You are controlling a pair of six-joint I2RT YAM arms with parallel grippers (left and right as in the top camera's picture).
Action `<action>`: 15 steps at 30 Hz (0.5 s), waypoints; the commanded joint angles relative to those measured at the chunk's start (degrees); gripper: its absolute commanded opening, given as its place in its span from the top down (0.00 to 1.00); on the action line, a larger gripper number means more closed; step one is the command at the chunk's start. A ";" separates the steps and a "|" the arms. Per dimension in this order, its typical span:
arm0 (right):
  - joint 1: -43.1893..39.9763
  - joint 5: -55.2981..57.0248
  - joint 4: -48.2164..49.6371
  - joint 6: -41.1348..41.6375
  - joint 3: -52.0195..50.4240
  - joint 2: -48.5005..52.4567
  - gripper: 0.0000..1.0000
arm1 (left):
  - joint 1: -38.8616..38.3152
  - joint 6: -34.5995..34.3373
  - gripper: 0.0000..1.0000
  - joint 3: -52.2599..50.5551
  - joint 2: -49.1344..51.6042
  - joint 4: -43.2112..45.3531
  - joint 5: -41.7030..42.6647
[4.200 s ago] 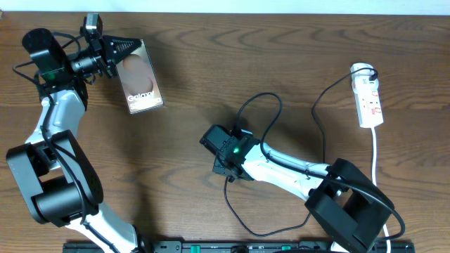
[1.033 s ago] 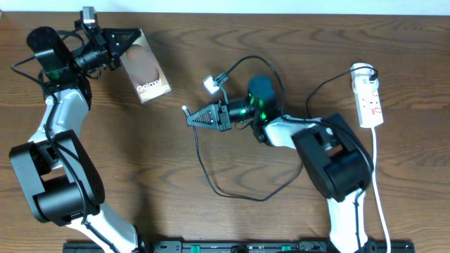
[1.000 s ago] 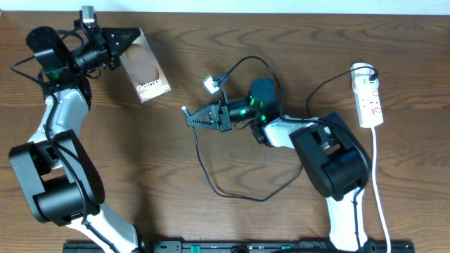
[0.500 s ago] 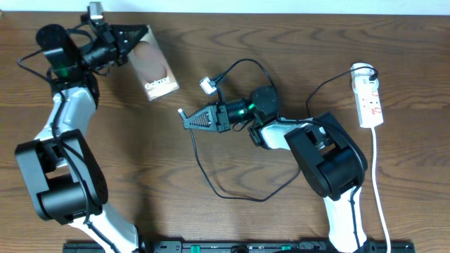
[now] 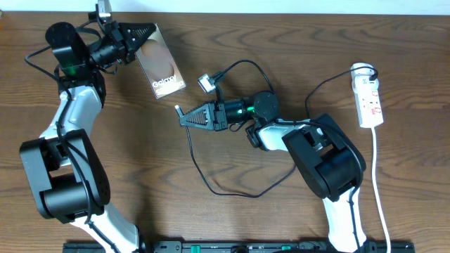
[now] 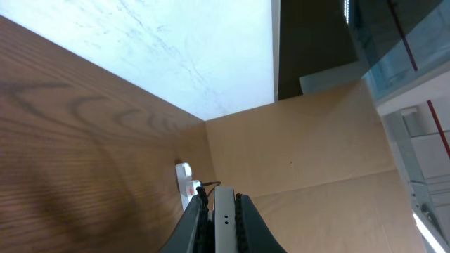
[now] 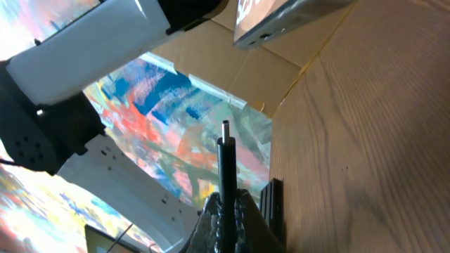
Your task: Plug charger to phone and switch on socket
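Phone [image 5: 160, 65] carried rightward, charger [image 5: 178, 110] tip raised nearer it

You can read one word for certain: "Galaxy", in white letters on the brownish screen of the phone [image 5: 160, 65]. In the overhead view it sits near the screen's lower end and is tilted along with the handset. On the socket [image 5: 368, 98] you see small red marks along the white face, but they are too small to read as letters or signs. In the right wrist view, a few white characters show on the phone's dark face at the top edge of the picture. They are cut off, so you cannot read them.
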 commanded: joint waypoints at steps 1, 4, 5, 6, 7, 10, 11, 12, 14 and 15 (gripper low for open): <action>0.13 2.47 2.38 0.68 0.22 0.20 0.99 | 0.20 -1.16 0.93 0.83 -0.87 1.51 1.40; 0.13 3.48 2.38 0.68 0.22 0.20 0.99 | 0.20 -2.73 0.92 0.83 -0.87 3.04 2.45; 0.13 3.85 2.38 0.66 0.22 0.20 0.99 | 0.20 -2.71 0.93 0.83 -0.87 3.13 2.60; 0.13 4.15 2.36 0.68 0.22 0.20 0.99 | 0.20 -2.91 0.93 0.83 -0.87 3.13 2.73; 0.13 4.39 2.36 0.68 0.22 0.20 0.99 | 0.20 -2.93 0.93 0.83 -0.87 3.10 2.91; 0.13 4.52 2.36 0.68 0.22 0.20 0.99 | 0.04 -2.95 0.93 0.83 -0.87 3.10 3.74; 0.13 4.52 2.36 0.68 0.22 0.20 0.99 | -0.17 -3.10 0.93 0.83 -0.87 3.10 4.09; 0.13 4.55 2.36 0.68 0.22 0.20 0.99 | -0.42 -3.10 0.93 0.83 -0.87 3.08 4.44; 0.13 4.74 2.36 0.66 0.22 0.20 0.99 | -0.96 -3.10 0.93 0.83 -0.87 3.06 4.61; 0.13 4.76 2.36 0.66 0.22 0.20 0.99 | -1.18 -3.10 0.93 0.83 -0.87 3.08 4.50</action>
